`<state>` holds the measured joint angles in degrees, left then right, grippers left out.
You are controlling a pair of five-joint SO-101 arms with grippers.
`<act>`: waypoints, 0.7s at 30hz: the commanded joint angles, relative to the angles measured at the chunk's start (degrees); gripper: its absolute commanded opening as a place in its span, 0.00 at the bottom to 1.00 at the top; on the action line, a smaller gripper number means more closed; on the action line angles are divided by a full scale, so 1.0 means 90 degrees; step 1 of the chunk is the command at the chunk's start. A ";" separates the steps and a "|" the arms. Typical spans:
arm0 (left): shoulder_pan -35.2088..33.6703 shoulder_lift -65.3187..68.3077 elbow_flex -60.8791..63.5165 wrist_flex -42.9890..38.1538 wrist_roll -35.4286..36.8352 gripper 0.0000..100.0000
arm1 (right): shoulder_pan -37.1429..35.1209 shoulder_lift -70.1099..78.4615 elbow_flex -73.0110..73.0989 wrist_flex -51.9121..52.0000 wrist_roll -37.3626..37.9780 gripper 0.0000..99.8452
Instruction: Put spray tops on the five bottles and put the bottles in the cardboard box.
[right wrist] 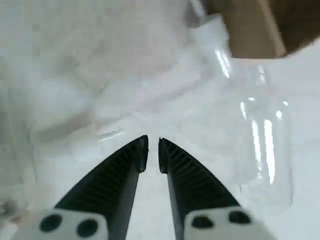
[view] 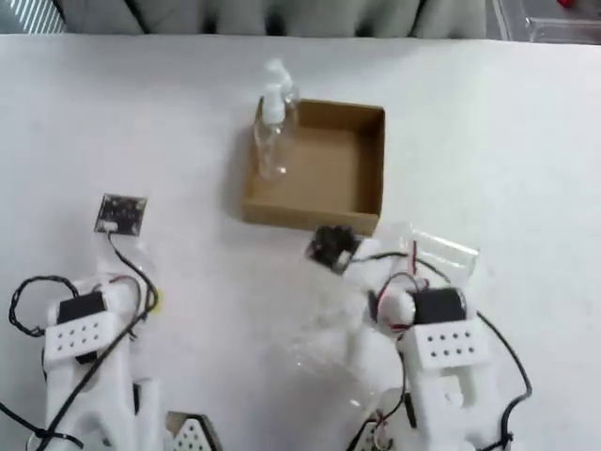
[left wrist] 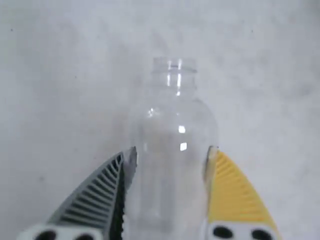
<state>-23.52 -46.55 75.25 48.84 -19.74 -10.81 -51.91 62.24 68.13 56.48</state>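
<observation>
Grip: left gripper (left wrist: 171,154) fingers pinch clear plastic open-neck bottle (left wrist: 172,120), well apart from brown cardboard box (view: 310,214) | right gripper (right wrist: 153,152) fingers almost together, empty | bottle seems light, slippery, squashy; hold middle softly

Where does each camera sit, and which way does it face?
High view: fixed above, facing down on table, cardboard box, left arm, right arm.
Left wrist view: on left arm, facing left end effector gripping an open-necked bottle.
Right wrist view: on right arm, facing right end effector, a lying bottle.
Shared: high and right wrist views show the box.
</observation>
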 commanded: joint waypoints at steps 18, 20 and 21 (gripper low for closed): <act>-0.0015 -0.0200 -0.0029 -0.0400 0.0059 0.02 | -0.1773 0.0259 0.0322 0.0142 0.2208 0.27; -0.0015 -0.0200 -0.0029 -0.0400 0.0059 0.02 | -0.1753 0.0269 0.0361 0.0103 0.2364 0.27; -0.0015 -0.0200 -0.0029 -0.0400 0.0059 0.02 | -0.1744 0.0269 0.0381 0.0034 0.2383 0.27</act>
<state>-23.52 -46.55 75.25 46.73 -19.74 -26.20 -49.89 65.85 70.07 76.35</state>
